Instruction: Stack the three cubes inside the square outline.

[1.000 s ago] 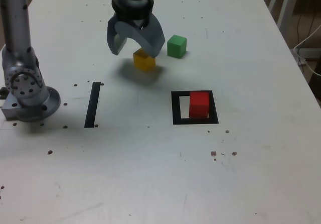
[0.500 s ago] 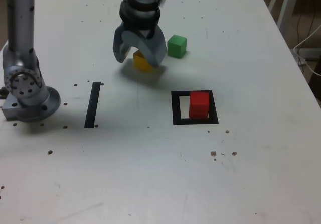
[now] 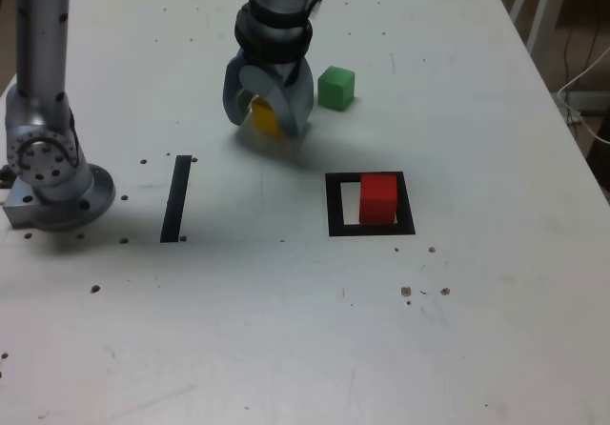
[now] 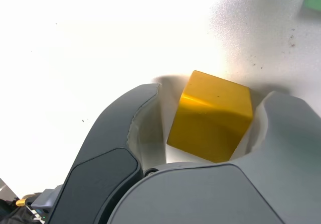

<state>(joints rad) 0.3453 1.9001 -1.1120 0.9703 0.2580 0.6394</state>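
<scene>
yellow cube (image 4: 210, 116) between jaws of gripper (image 3: 270, 106), far half of table (image 3: 286, 330), just left of exterior view's middle. jaws parted around it, gap visible beside cube in wrist view; no firm grip seen. green cube (image 3: 336, 89) near, on exterior view's right of gripper. red cube (image 3: 378, 198) inside square outline (image 3: 335, 217), at its right side in exterior view. black strip (image 3: 176, 199) nearer arm base (image 3: 59, 192).

Glare bleaches the wrist view, soft shadows beside the yellow cube (image 4: 213, 116).
</scene>
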